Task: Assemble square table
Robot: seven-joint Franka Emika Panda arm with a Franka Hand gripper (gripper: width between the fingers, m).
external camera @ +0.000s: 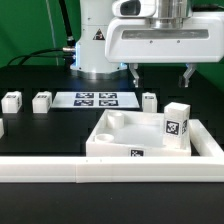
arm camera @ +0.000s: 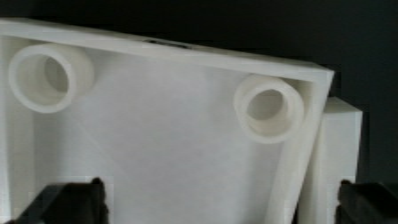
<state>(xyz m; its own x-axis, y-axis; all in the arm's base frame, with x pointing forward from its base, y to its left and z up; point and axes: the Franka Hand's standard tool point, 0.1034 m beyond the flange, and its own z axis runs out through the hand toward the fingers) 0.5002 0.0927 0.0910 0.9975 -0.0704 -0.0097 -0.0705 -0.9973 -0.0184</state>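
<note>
- Your square tabletop (external camera: pixel 112 137) lies flat on the black table (external camera: pixel 40 132), rim up. In the wrist view, two of its corner sockets (arm camera: pixel 270 108) are empty.
- One leg (external camera: pixel 178 122) stands upright in the tabletop's near corner socket on the exterior view's right.
- The gripper (external camera: pixel 161 72) hangs above the tabletop with its jaws spread wide and nothing between them. Neither finger touches the plastic.
- Other legs (external camera: pixel 42 101) stand loose behind the tabletop, and the marker board (external camera: pixel 90 99) lies flat among them.
- The border rail (external camera: pixel 60 170) runs just in front of the tabletop and along its side on the exterior view's right.
- You look to be early in the job, since only one leg shows as seated in a socket.
- By my judgement, your next move is to come down on a leg and pinch it across its flat faces. You then carry it upright over an empty socket and line it up squarely before pressing or turning it home.
</note>
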